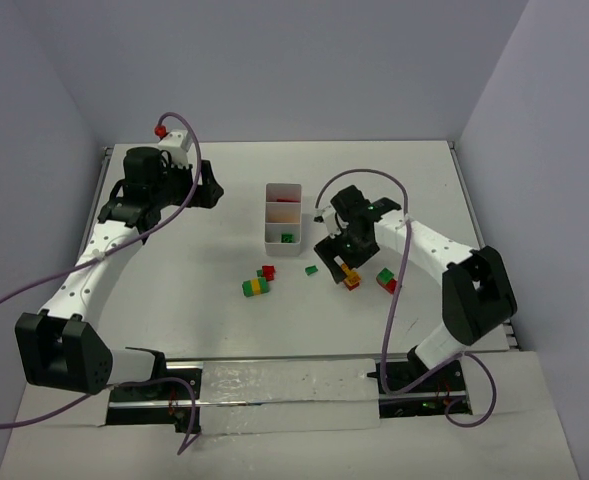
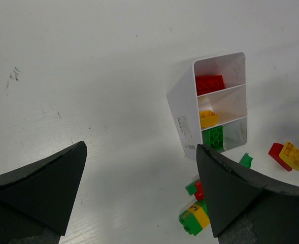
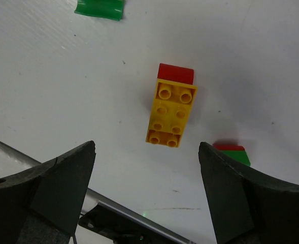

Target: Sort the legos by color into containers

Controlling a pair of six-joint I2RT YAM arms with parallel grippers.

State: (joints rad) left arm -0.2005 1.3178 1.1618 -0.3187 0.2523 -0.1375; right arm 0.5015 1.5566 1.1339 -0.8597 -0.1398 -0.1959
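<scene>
right wrist view: lining up on the yellow-and-red stack

right gripper hangs above the table with its jaws apart and nothing between them. the yellow-and-red stack lies flat on the table just ahead of the fingertips, a little off centre, studs facing the camera, the red brick at its far end. judged step: approach and grasp this stack.

recommended procedure:
1. shift the gripper until the stack sits midway between the jaws.
2. close across the long sides of the yellow brick, not end to end, which could push the two bricks askew.
3. keep clear of the red-and-green stack lying near one finger.
4. the stack is two colours, so it likely needs splitting before either part is dropped.

the tray stands at table centre, to this arm's left and apart from the stack. it holds red in the far compartment, yellow in the middle and green in the near one. left gripper hovers wide open and empty on the tray's other side.
</scene>
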